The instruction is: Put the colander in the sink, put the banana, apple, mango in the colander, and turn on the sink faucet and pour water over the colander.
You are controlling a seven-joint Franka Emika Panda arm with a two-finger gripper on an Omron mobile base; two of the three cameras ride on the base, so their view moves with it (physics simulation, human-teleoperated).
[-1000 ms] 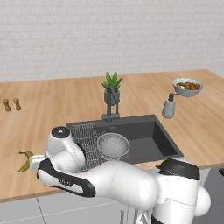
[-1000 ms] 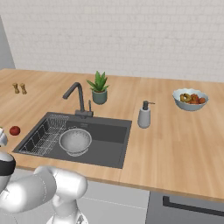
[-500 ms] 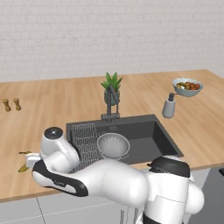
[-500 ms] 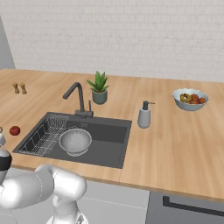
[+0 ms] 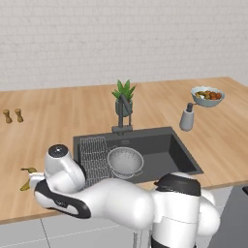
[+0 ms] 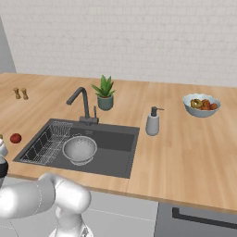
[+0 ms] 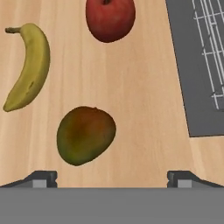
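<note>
over the last second the arm has swung further out to the left and lower over the table (image 5: pixel 48 135), covering more of the banana (image 5: pixel 25 178) in the left base view, while the colander (image 5: pixel 125 161) has stayed put in the sink (image 5: pixel 169 150) beside the wire rack (image 5: pixel 94 154). that suggests the first step is done and the arm is now lining up on the fruit.

the hand view gives what the base cameras cannot: the tool (image 7: pixel 111 177) hangs with its jaws spread wide and empty above the bare wood, the mango (image 7: pixel 85 134) closest to it and a little off centre, the banana (image 7: pixel 29 65) beyond that to one side, the apple (image 7: pixel 110 18) farther along, all three apart from each other and from the sink edge (image 7: pixel 188 65).

the right base view shows the apple (image 6: pixel 15 138) on the table left of the sink, plus the faucet (image 6: pixel 81 104), dry, with no stream running. the mango looks the likeliest first pick.
</note>
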